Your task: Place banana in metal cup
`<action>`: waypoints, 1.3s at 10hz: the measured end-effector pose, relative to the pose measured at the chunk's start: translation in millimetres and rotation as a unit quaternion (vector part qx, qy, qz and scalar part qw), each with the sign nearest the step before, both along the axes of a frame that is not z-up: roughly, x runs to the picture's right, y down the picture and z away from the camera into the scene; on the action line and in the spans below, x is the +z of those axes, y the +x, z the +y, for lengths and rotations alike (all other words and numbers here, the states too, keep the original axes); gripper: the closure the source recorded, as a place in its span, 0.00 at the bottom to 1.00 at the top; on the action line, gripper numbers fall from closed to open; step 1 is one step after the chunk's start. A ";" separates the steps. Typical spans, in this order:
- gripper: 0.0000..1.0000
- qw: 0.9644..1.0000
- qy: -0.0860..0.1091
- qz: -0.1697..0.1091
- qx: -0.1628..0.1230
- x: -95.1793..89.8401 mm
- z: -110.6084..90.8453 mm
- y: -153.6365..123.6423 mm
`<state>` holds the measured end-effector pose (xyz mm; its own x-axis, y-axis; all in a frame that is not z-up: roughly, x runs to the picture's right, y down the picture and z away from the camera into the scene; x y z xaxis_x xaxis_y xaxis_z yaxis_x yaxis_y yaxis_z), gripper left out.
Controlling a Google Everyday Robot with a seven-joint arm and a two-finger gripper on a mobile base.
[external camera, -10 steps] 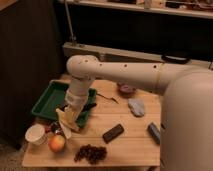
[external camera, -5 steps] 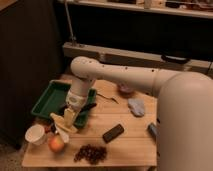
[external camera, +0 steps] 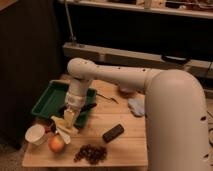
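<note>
Banana (external camera: 63, 125), slender, pale yellow and slightly curved, sits in the gripper (external camera: 69, 118) just off the front edge of the green tray (external camera: 50, 98), over the bare wood; the gripper's two fingers are closed narrowly on its upper part, and the lower end of the fruit angles down and away from the tray toward the table's near side; the gripper points down at a clear slant from a pale, smooth cylindrical wrist that crosses the tray's front right corner; above it the arm (external camera: 115, 76), cream-white and glossy, bends at a rounded elbow above the tray's right side and thickens into a broad tube that runs off to the right of the tray and fills the lower right of the view; the tray itself is a shallow rectangular plastic dish with raised, sloping walls and a dark green sheen, set on the far left of the wooden table (external camera: 127, 152), whose top is light, planked and matte; in front of the tray, to its left, stands a round white cup (external camera: 35, 134) with a thick rim; just right of the cup, further forward from the tray, lies a round red-yellow apple (external camera: 56, 144); right of the apple a knobbly dark cluster of grapes (external camera: 91, 152); a flat black rectangular block (external camera: 113, 133) lies tilted well in front and to the right of the tray; a soft, crumpled grey-blue cloth (external camera: 136, 106) rests to the tray's right, beside the arm.
</note>
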<state>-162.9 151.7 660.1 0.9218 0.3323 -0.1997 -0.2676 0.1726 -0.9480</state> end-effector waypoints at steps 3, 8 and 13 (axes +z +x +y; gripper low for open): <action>1.00 0.998 0.023 0.013 -0.063 15.4 -8.2 -1.6; 1.00 0.992 0.065 -0.011 -0.109 56.9 -9.0 -29.2; 1.00 0.989 0.081 -0.039 -0.119 87.1 -7.0 -47.8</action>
